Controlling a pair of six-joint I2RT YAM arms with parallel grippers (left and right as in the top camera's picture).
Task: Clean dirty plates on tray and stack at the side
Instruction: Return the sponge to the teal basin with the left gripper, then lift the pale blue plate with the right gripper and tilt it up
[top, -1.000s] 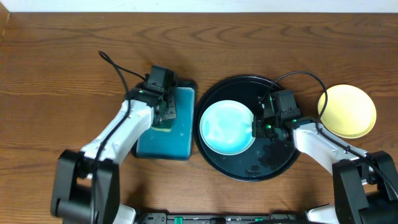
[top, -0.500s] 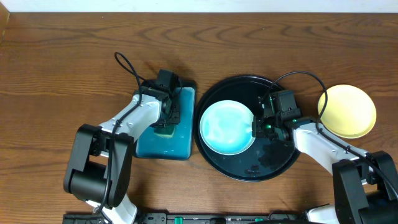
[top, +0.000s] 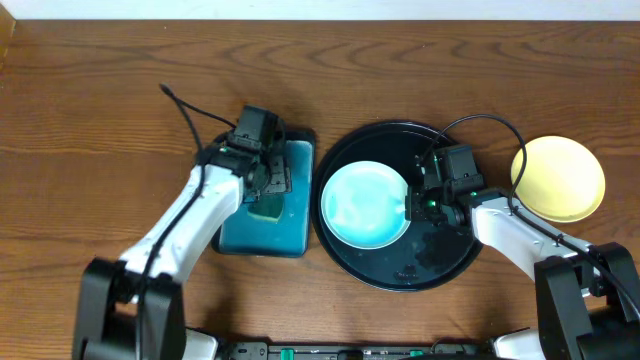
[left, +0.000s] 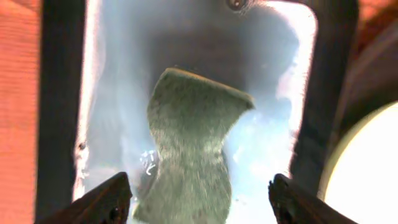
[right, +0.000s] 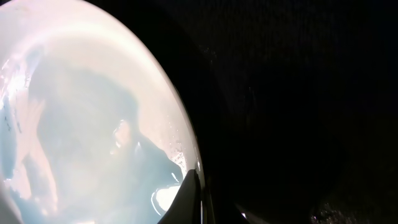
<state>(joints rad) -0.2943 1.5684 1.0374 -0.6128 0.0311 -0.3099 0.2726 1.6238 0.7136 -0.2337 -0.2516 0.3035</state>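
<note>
A pale mint plate (top: 363, 205) lies in the left half of the round black tray (top: 450, 255). My right gripper (top: 412, 203) is shut on that plate's right rim; in the right wrist view a dark finger (right: 189, 199) lies over the edge of the plate (right: 93, 112), with the tray (right: 292, 93) beside it. A pale yellow plate (top: 558, 178) sits on the table right of the tray. My left gripper (top: 268, 190) hangs open over a green sponge (top: 265, 208). In the left wrist view the sponge (left: 189, 149) lies loose between the spread fingers of the gripper (left: 199, 202).
The sponge rests in a rectangular teal tray (top: 290, 232) with a black rim, just left of the black tray. Wet streaks show on the teal tray (left: 267, 143). Brown wooden table (top: 90, 120) surrounds everything.
My left gripper has opened and let go of the sponge, which now lies on the teal tray. The left arm's elbow swung about. The right gripper and the plates have not moved.
</note>
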